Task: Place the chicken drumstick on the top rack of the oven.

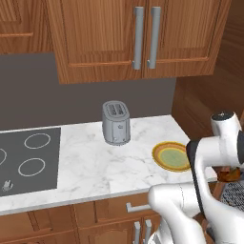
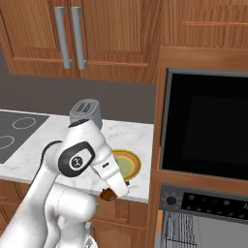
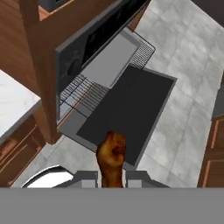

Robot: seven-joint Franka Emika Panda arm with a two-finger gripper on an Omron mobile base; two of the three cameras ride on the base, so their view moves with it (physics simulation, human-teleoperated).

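The chicken drumstick [image 3: 111,158], brown and glossy, stands up between my gripper's [image 3: 111,177] fingers, which are shut on it. From the right base view the drumstick [image 2: 107,194] hangs at the hand's tip, just past the counter's front edge and left of the oven [image 2: 208,203]. The left base view has the drumstick [image 1: 232,175] at the far right, just above the wire rack [image 1: 234,194]. Seen from the hand, the oven door [image 3: 127,109] lies open and flat, and a silvery rack [image 3: 81,94] juts out over it. I hover above the door's near edge.
An empty yellow plate [image 1: 171,156] sits on the marble counter [image 1: 95,167] near its right end, with a grey toaster [image 1: 116,122] behind and a black stovetop [image 1: 28,159] at the left. A dark glass-fronted unit [image 2: 208,126] sits above the oven's control panel.
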